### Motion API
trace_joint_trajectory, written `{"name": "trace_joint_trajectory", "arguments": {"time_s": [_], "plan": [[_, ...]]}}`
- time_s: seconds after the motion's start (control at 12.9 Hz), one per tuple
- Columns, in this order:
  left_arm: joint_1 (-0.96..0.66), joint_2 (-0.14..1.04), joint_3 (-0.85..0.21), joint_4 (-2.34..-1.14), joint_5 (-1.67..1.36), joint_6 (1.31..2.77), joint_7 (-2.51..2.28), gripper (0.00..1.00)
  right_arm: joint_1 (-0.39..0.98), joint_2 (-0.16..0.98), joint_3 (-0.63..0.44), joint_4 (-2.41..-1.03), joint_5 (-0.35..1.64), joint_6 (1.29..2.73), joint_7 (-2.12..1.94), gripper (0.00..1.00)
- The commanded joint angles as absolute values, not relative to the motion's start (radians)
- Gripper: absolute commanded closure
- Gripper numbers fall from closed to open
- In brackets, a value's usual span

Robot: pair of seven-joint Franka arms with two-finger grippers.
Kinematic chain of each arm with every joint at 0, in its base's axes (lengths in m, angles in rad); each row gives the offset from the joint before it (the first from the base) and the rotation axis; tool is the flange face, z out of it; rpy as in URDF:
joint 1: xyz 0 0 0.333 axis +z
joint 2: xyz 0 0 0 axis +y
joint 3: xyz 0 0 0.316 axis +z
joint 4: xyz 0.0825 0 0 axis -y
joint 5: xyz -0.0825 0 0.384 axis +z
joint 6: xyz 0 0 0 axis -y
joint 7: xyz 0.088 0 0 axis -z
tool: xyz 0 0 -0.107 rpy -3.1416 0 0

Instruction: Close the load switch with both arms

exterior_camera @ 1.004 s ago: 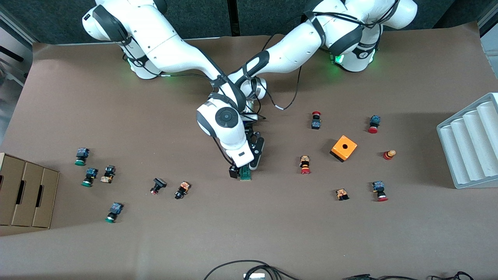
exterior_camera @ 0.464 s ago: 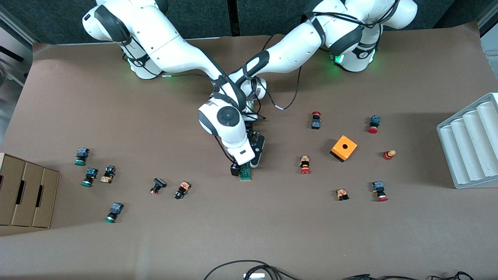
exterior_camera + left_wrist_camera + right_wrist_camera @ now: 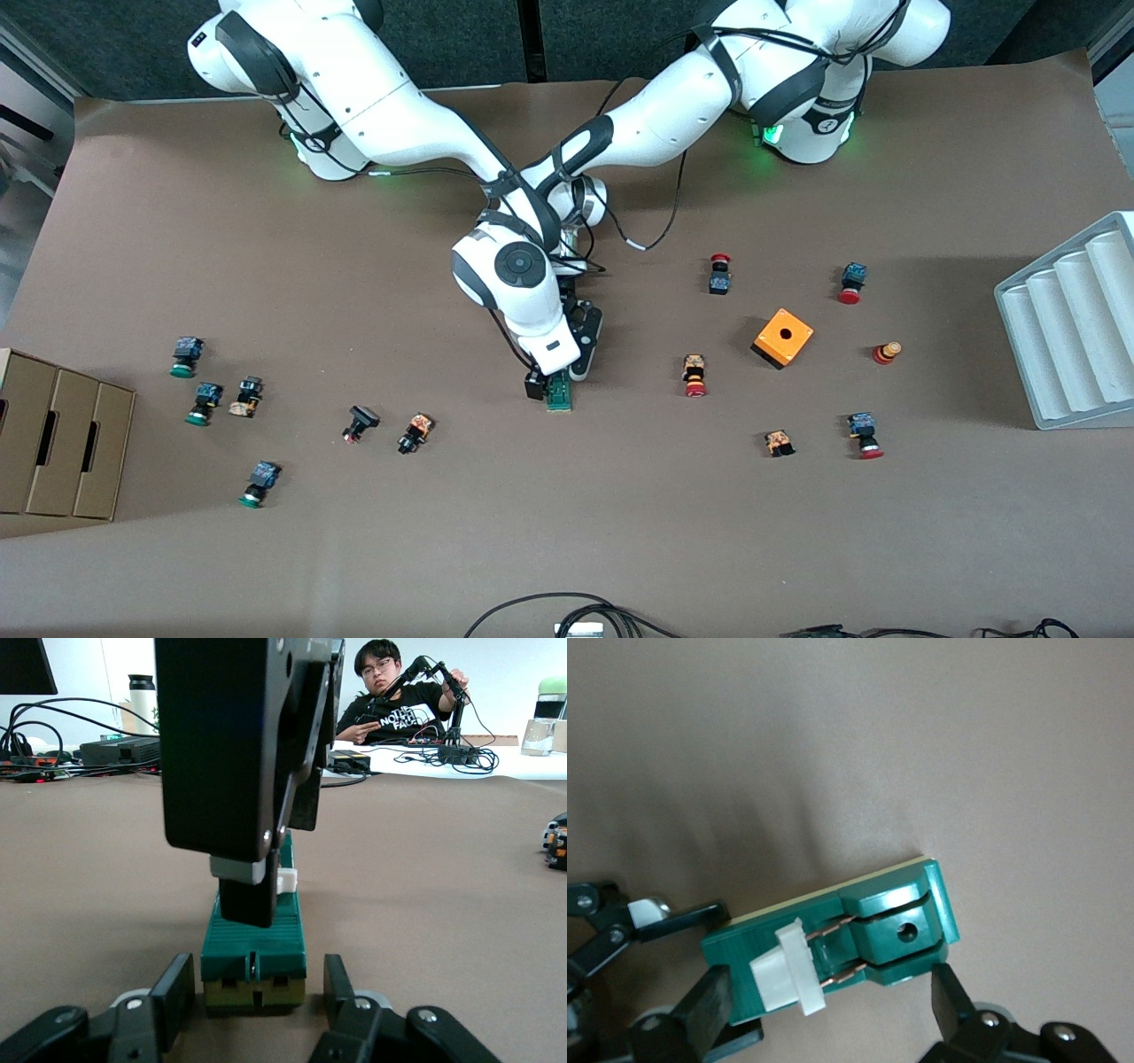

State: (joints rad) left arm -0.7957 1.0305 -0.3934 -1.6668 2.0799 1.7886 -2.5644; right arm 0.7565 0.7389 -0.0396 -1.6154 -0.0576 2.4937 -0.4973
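Front view: the load switch (image 3: 559,395) lies flat on the table (image 3: 266,549) at mid-length, well apart from the orange box (image 3: 783,338), which sits toward the left arm's end. Both arms reach in and cross above it. The right gripper (image 3: 549,381) is low over the switch. The left gripper (image 3: 578,368) is at the end of the switch farther from the front camera. Over the last second the right gripper has crept slightly along the switch toward the robots' bases. The switch itself has hardly shifted.

Left wrist view: the left gripper's fingers (image 3: 177,992) are part open on either side of the green body's end, at table level. I judge this to be a bracing hold on the switch. From above, one black finger of the right gripper comes down against the white lever (image 3: 285,879).

Right wrist view: the right gripper's fingers (image 3: 709,1005) stand spread wide, straddling the switch lengthwise and gripping nothing. The white lever sits across two copper blades beside one of these fingers.

Assessment: the small travel of the right gripper with the switch held in place suggests the lever push is under way. Whether the lever is fully seated cannot be told.
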Motion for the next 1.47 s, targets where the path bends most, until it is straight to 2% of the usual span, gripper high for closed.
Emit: {"name": "trace_joint_trajectory", "arguments": {"time_s": [0.0, 1.39], "plan": [[-0.807, 1.063, -0.382, -1.644, 2.086, 1.773, -2.579, 0.34, 0.762, 0.735, -0.043, -1.628, -0.084, 2.519, -0.482, 0.0], [-0.807, 1.063, -0.382, -1.646, 2.085, 1.77, -2.579, 0.35, 0.772, 0.739, -0.043, -1.617, -0.164, 2.546, -0.508, 0.0]]}}
